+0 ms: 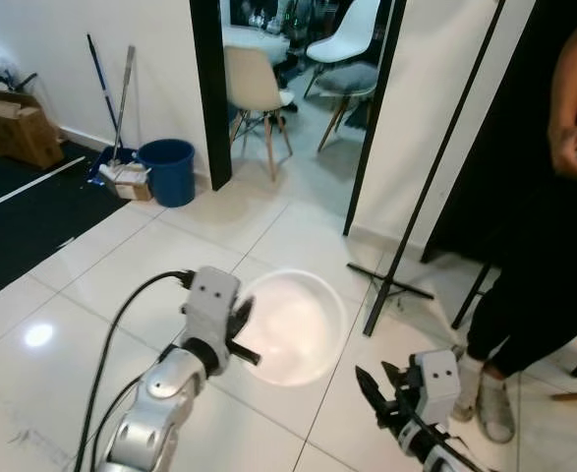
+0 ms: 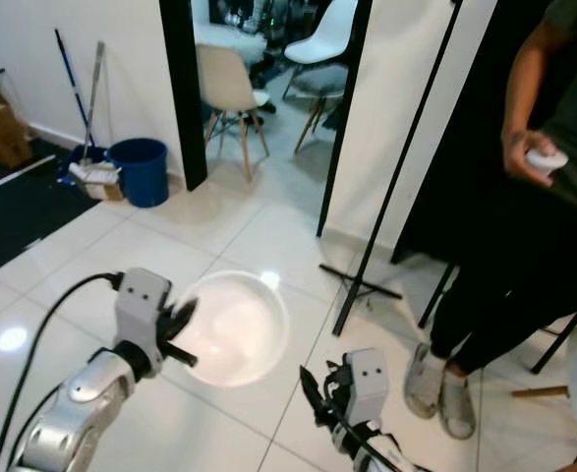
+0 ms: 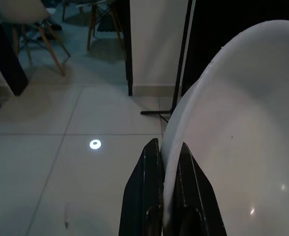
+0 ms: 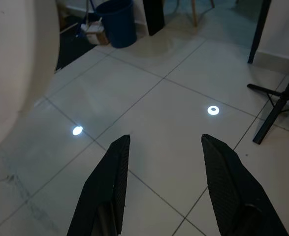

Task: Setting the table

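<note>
Plate: round white plate (image 1: 293, 327), held off the white tiled floor (image 1: 82, 285) in front of the robot, face tilted up toward the head camera; no table surface can be made out, so I judge this a carry, not yet a placing.

Person: stands at the robot's right in dark trousers and pale shoes, one hand (image 2: 529, 157) holding a small white object; close enough that a turn to that side risks contact.

Doorway: dark-framed opening ahead with pale moulded chairs on wooden legs (image 1: 254, 84) beyond; probably the way to the dining area, though that is a judgement.

Bucket: blue plastic bucket (image 1: 167, 170) against the wall beside a mop and broom, well apart from the robot's path.

Stand: black tripod base and pole (image 1: 391, 285) on the floor just right of the plate; a snag hazard.

Left gripper (image 3: 165, 162): black fingers clenched on the plate's rim, one each side of the edge, a pinch that leaves the face clear.

Right gripper (image 4: 166, 187): fingers spread apart, holding nothing, well above the tiles.
</note>
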### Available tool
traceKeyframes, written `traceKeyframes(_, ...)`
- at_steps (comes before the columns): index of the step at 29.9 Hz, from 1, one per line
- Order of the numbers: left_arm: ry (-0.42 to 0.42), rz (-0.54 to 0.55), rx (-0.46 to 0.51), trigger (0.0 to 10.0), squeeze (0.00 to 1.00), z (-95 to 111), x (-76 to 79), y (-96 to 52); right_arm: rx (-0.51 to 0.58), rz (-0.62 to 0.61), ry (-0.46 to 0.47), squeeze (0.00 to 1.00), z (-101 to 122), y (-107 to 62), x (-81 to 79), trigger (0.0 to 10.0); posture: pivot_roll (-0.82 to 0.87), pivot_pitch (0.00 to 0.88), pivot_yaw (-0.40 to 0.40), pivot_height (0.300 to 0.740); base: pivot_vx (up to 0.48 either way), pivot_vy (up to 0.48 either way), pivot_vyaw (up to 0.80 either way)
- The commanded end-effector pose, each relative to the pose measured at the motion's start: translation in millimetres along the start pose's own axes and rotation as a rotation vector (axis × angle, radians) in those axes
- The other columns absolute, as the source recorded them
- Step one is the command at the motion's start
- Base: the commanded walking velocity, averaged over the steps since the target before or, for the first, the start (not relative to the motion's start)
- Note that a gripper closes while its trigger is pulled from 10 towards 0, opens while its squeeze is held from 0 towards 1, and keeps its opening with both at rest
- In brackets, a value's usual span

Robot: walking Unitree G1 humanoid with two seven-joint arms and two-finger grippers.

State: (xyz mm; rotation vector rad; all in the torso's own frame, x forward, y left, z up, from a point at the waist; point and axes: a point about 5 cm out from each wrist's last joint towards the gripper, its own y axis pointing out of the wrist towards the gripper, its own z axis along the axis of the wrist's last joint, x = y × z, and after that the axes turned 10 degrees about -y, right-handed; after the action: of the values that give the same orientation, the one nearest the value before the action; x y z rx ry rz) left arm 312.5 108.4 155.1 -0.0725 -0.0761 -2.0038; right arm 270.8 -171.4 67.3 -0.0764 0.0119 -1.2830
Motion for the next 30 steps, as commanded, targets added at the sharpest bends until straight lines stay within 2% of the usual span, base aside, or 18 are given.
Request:
traceKeyframes(1,0.002,-0.001,-0.005,10.0,0.00,-2.4,0.4,0.6,-0.023,-0.017,0.008,0.00,-6.0,-4.5,2.8,10.0,0.06,0.082,0.051,0.740,0.480,0.000,0.00)
traceKeyframes(25,0.000,0.003,-0.007,10.0,0.00,-5.7,-0.1,2.3,-0.026,-0.023,-0.010,0.00,-6.1,-5.2,3.4,10.0,0.05,0.088,0.050,0.740,0.480,0.000,0.00)
traceKeyframes(30,0.000,0.012,-0.009,10.0,0.00,-6.6,-1.5,2.6,-0.026,-0.025,-0.009,0.00,-6.2,-5.4,3.2,10.0,0.05,0.089,0.051,0.740,0.480,0.000,0.73)
